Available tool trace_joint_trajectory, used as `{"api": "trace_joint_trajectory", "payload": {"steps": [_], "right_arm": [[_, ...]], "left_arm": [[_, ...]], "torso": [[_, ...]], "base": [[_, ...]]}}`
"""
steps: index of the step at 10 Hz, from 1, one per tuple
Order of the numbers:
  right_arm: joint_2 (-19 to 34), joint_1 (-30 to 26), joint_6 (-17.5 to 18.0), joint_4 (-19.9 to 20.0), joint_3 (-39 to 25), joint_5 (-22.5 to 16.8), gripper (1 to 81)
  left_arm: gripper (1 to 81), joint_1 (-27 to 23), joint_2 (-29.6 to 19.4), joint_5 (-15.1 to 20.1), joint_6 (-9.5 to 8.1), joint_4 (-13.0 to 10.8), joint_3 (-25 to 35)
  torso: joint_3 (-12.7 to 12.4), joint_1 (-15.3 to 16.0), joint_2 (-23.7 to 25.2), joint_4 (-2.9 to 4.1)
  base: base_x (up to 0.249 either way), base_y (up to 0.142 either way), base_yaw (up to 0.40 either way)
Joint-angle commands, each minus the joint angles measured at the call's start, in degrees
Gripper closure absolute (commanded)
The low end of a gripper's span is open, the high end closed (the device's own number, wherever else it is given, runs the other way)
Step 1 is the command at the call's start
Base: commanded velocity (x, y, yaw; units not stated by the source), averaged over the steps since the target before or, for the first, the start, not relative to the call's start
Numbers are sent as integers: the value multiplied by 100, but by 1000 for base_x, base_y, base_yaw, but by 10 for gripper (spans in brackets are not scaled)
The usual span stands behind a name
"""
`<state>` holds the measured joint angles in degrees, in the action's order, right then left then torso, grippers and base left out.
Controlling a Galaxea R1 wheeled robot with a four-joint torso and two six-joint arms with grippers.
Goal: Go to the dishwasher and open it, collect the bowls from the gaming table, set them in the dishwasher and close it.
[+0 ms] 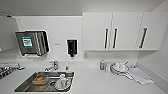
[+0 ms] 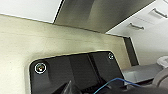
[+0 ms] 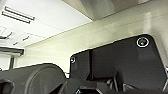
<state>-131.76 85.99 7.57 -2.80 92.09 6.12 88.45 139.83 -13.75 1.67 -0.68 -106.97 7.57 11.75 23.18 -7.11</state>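
Note:
A brushed stainless-steel front, the dishwasher (image 2: pixel 100 12), stands close ahead of my left wrist above a pale beige floor. White cabinet fronts with slim bar handles (image 2: pixel 136 25) sit beside it. My left gripper (image 2: pixel 75 88) appears as dark shapes low against the floor. My right gripper (image 3: pixel 100 87) is likewise dark and unclear, near white drawer fronts (image 3: pixel 37 22). The bowls and the gaming table are out of view.
The head view looks down on a white counter (image 1: pixel 95 80) with a steel sink (image 1: pixel 20 87) holding a brownish dish and a white mug. Behind are a faucet (image 1: pixel 52 65), towel dispenser (image 1: pixel 32 43), soap dispenser (image 1: pixel 72 47), wall cabinets (image 1: pixel 120 31) and a drying rack (image 1: pixel 120 67).

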Motion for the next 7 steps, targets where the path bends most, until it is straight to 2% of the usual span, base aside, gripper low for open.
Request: {"api": "trace_joint_trajectory", "payload": {"steps": [1, 2, 3, 7], "right_arm": [[603, -526, 166, 17, -499, -58, 10], [735, -561, 210, 17, -622, -32, 10], [875, -613, 227, 17, -797, 56, 10], [1517, -894, 341, 26, -1370, 100, 10]], "left_arm": [[10, -8, -1816, -240, 53, -502, 1994], [10, 150, -2115, -619, 44, -652, 2303], [10, 273, -2378, -856, 44, -775, 2557], [10, 361, -3100, -910, 44, -1127, 3279]], "torso": [[166, 362, 564, 0], [539, 480, 752, 0], [585, 573, 914, 0], [1246, 1034, 1640, 0]], "base": [[0, 0, 0], [0, 0, 0], [0, 0, 0], [0, 0, 0]]}}
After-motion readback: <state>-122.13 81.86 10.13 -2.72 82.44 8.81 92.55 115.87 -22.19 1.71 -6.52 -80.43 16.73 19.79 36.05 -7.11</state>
